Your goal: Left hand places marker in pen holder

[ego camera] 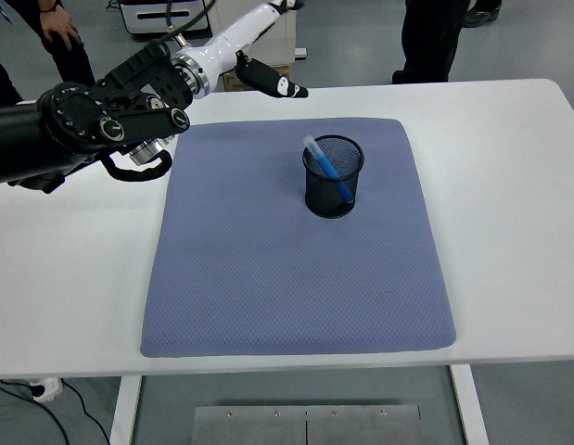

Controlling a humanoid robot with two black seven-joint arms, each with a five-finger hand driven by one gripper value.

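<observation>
Marker [328,170] sits inside the pen holder [333,188], a little right of the middle of the frame. It is blue with a pale tip. It leans, with its tip poking up over the cup's upper left rim. Nothing is holding it.

The pen holder is a black mesh cup. It stands upright on the upper half of a blue-grey mat [296,278]. The mat lies flat on the white table [509,232] and covers most of the middle of it.

The left hand [254,37] is white and is up in the upper left of the frame, well apart from the cup. It holds nothing. Its thumb [273,83] sticks out toward the right with a dark tip, and the other fingers run up past the top edge, so they look loose and apart. The black left arm [82,125] comes in from the left edge.

At the top of the frame, people stand behind the table. One person's dark legs [435,37] show at the upper right. Another person's hand [59,23] shows at the upper left.
</observation>
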